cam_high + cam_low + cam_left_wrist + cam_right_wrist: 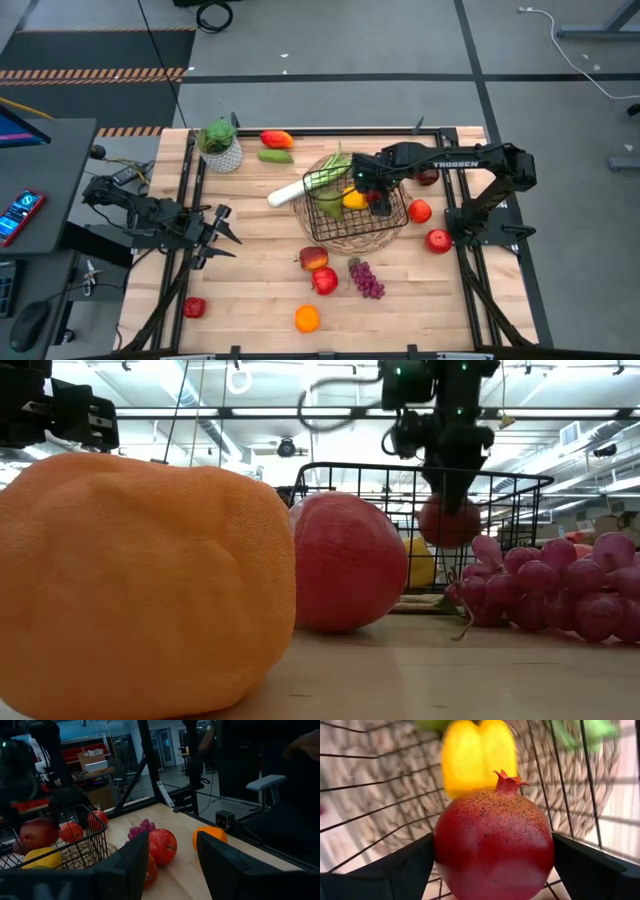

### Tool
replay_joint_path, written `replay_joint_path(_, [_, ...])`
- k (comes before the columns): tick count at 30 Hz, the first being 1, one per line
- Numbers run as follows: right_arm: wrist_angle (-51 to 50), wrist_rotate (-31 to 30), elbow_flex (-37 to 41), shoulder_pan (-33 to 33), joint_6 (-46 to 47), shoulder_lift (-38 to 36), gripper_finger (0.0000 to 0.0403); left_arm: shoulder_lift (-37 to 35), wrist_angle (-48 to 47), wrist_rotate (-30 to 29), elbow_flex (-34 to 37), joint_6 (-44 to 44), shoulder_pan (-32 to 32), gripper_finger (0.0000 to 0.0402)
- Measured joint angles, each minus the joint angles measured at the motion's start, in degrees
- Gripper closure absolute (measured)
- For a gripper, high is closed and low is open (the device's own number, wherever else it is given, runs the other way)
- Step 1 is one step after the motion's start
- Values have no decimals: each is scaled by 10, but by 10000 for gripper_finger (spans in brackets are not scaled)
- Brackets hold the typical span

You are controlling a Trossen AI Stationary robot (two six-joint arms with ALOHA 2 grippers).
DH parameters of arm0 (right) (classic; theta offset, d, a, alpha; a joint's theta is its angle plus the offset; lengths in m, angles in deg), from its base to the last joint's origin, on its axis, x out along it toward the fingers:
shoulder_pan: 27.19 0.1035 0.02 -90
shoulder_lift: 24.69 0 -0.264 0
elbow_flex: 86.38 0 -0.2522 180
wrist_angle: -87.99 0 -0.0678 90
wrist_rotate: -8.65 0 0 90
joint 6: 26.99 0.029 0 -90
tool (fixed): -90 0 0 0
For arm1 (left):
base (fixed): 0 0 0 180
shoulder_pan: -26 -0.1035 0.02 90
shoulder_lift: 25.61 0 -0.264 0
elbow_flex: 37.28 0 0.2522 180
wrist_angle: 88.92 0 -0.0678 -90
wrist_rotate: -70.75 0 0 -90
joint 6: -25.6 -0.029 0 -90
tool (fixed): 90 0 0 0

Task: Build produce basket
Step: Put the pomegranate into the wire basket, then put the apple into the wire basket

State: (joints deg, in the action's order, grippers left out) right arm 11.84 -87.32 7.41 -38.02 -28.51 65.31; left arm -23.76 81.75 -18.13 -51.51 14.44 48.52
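The black wire basket (pixel 385 225) stands on a round woven mat mid-table. It holds a yellow pepper (pixel 477 757), green pieces, and a leek (pixel 298 189) that sticks out over its left rim. My right gripper (pixel 376 193) reaches down into the basket, shut on a red pomegranate (pixel 495 845), which also shows in the low view (pixel 449 521). More produce lies on the table near the basket: red apples (pixel 320 270), purple grapes (pixel 367 279) and an orange (pixel 307 319). My left gripper (pixel 172 855) waits open at the table's left edge (pixel 222 236), pointing level. My right gripper pinches the pomegranate by its two opposite sides (pixel 442 855) between its two fingers (pixel 395 870). The fingers come from above, pointing steeply down. The fruit's crown (pixel 507 782) points away from the wrist. It hangs below the rim, inside the basket walls, clear of the floor.
A potted plant (pixel 219 145), a red-yellow piece (pixel 277 139) and a green piece (pixel 275 156) lie at the far left. Red fruits lie to the right of the basket (pixel 419 211) (pixel 438 241). Another red fruit (pixel 194 307) sits near the front left corner.
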Motion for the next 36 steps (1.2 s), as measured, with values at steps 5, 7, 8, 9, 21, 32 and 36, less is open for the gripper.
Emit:
replay_joint_path(5, [49, 0, 26, -10, 41, 0, 25, 0, 0, 0, 0, 0, 0, 230])
replay_joint_path(7, [80, 0, 31, -10, 75, 0, 24, 0, 0, 0, 0, 0, 0, 230])
replay_joint_path(8, [91, 0, 32, -10, 85, 0, 24, 0, 0, 0, 0, 0, 0, 230])
replay_joint_path(9, [96, 0, 32, -10, 89, 0, 23, 0, 0, 0, 0, 0, 0, 230])
replay_joint_path(21, [124, 0, 33, -10, 137, 0, 16, 0, 0, 0, 0, 0, 0, 230])
replay_joint_path(32, [109, 2, 33, -17, 170, 0, 4, 0, 0, 0, 0, 0, 0, 230])
replay_joint_path(36, [99, 13, 33, -17, 176, 0, 3, 0, 0, 0, 0, 0, 0, 230])
